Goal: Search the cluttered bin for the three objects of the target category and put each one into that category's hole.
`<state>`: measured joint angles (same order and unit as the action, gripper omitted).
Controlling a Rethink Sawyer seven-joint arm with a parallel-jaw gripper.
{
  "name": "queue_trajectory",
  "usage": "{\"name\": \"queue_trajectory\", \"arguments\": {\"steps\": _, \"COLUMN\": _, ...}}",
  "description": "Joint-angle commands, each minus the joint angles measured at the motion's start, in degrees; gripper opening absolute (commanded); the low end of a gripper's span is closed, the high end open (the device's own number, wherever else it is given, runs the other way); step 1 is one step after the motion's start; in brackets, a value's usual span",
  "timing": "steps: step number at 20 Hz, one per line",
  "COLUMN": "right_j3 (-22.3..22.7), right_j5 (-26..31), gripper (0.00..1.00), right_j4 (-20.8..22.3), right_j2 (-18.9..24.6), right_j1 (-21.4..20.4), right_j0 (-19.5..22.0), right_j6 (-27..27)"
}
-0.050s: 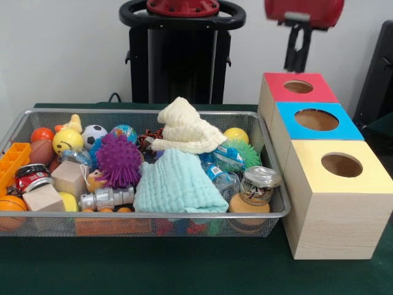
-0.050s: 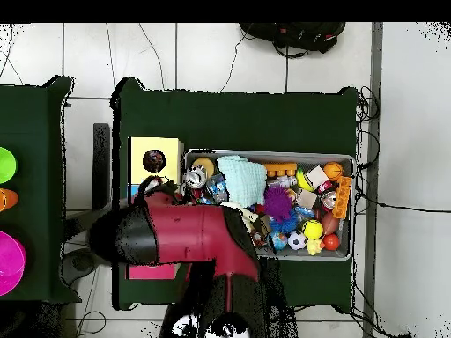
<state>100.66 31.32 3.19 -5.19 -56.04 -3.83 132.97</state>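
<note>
A robot lab: the table [image 2: 229, 110] wears green cloth and stands on a pale tiled floor [image 2: 220, 53] with cables [image 2: 291, 35] trailing across it. A wire bin [image 1: 270, 212] of toys sits beside three wooden boxes [image 1: 334, 215] with coloured, holed tops.

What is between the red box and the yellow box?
In the front view, the blue box sits between the red box and the yellow box, all three in one row beside the wire bin.
</note>
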Motion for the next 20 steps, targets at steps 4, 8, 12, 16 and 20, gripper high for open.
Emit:
{"name": "queue_trajectory", "arguments": {"steps": 4, "right_j3": 17.12, "right_j5": 6.72, "gripper": 0.0, "right_j4": -2.66, "right_j2": -1.51, "right_j1": -17.29, "right_j0": -0.97, "right_j6": -0.53}}
{"name": "queue_trajectory", "arguments": {"steps": 8, "right_j3": 19.24, "right_j5": 6.6, "gripper": 0.0, "right_j4": -5.04, "right_j2": 0.42, "right_j1": -19.42, "right_j0": 2.81, "right_j6": -5.7}}
{"name": "queue_trajectory", "arguments": {"steps": 12, "right_j3": 21.14, "right_j5": 4.63, "gripper": 0.0, "right_j4": -8.08, "right_j2": 3.74, "right_j1": -19.45, "right_j0": 7.29, "right_j6": -10.23}}
{"name": "queue_trajectory", "arguments": {"steps": 16, "right_j3": 20.92, "right_j5": 4.15, "gripper": 0.0, "right_j4": -6.85, "right_j2": 4.6, "right_j1": -18.98, "right_j0": 8.36, "right_j6": -9.23}}
{"name": "queue_trajectory", "arguments": {"steps": 20, "right_j3": 22.3, "right_j5": 1.07, "gripper": 0.0, "right_j4": -5.68, "right_j2": 5.67, "right_j1": -18.64, "right_j0": 9.16, "right_j6": -8.93}}
